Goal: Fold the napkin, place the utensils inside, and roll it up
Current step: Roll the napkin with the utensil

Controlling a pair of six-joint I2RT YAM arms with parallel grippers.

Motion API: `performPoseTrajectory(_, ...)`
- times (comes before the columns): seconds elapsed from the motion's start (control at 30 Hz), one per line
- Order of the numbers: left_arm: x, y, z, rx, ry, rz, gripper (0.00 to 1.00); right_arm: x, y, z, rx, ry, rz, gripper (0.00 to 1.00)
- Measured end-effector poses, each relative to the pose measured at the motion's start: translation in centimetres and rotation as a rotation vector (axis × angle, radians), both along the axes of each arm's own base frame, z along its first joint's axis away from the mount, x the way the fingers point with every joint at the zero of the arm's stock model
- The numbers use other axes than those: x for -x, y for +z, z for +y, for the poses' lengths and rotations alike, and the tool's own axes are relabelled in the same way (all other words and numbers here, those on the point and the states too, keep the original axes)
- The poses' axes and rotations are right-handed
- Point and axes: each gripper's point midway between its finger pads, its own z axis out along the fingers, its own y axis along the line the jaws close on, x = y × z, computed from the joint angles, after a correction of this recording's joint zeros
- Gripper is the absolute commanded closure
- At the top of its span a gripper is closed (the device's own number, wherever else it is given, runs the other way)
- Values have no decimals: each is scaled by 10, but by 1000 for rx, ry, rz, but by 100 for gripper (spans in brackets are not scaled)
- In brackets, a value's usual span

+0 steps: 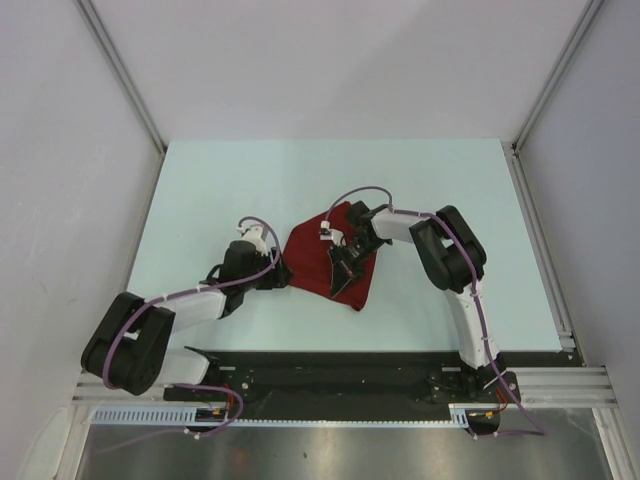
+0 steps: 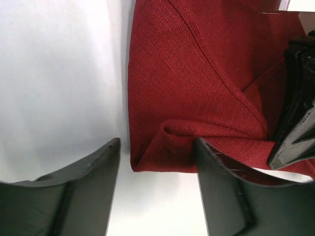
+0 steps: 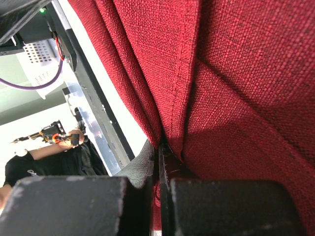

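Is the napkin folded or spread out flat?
Folded: the napkin shows overlapping layers, a hemmed edge crossing on top; the right gripper pinches a fold.

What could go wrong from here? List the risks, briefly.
1. The right gripper is shut on a ridge of the napkin; pulling may drag the whole cloth and spoil the fold.
2. The left gripper, open, straddles the napkin's folded corner close beside the right fingers; closing or moving could make them collide.
3. No utensils are in view.
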Motion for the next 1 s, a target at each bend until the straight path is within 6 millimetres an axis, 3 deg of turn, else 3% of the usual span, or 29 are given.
performPoseTrajectory(0.3,-7,-5,-2,4,-1,3,57,0,0,0,-5,-3,20,100)
performPoseTrajectory(0.4,-9,-7,-3,6,-2,7,67,0,0,0,-8,-3,24,100)
performPoseTrajectory(0.47,-10,-8,-4,9,-5,12,79,0,0,0,-7,-3,24,100)
performPoseTrajectory(0.57,-10,-10,-5,14,-11,18,95,-1,0,0,-6,-4,24,90)
performPoseTrajectory(0.63,-9,-10,-6,16,-16,20,100,-2,1,0,-2,-6,23,76)
performPoseTrajectory(0.7,-10,-10,-7,16,-18,22,100,-3,3,0,4,-12,26,62)
performPoseTrajectory(0.87,-11,-10,-7,10,-17,34,100,-12,18,-1,25,-31,-42,44)
performPoseTrajectory(1.0,-12,-10,-7,3,-15,51,100,-28,37,-6,46,-62,-206,40)
